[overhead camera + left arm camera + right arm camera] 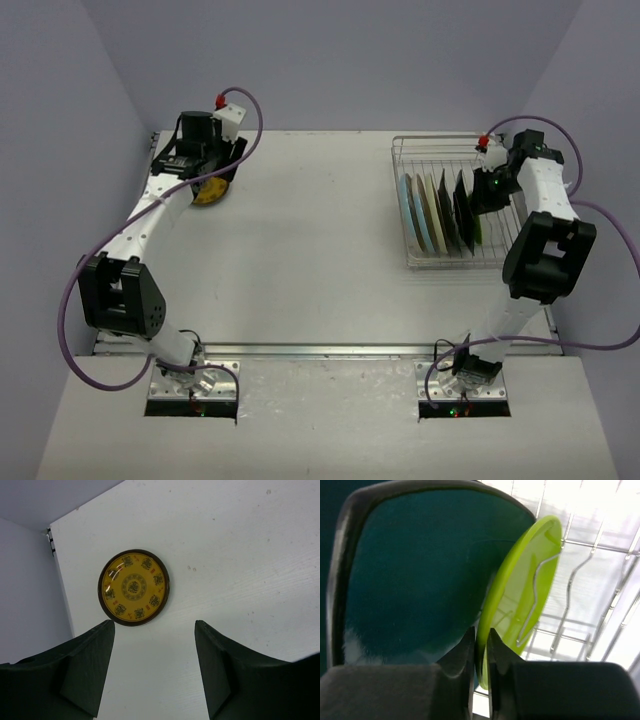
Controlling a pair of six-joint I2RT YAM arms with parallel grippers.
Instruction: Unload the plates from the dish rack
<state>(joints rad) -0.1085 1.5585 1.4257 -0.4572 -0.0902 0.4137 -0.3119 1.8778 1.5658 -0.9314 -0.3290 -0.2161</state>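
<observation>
A: Right gripper [481, 639]?
B: Clamped narrow on the rim of the lime-green plate [525, 575], low on its edge. Stands on edge in the dish rack [440, 264], at the right end of the row, toward the far right corner of the bench [300, 250].
A: Risks?
B: Thin bite, right at the lip. Could pivot or slide out on the lift. Also sits hard by a divider wire [536, 595]; could snag there if pulled sideways rather than straight up.
A: Neighbour?
B: Dark teal plate [420, 570], just beside; touching or not, cannot tell. Could get dragged along or tipped into the rest of the row. Might shift the whole rack too, if caught.
A: Left gripper [154, 645]?
B: Partly open, holding nothing, hovering over a yellow patterned plate [134, 587] lying flat near the far left corner. Well apart from the rack, so no clash likely there. Worth clearing before bringing the green one across, though: could land on the yellow plate or knock those fingers.
</observation>
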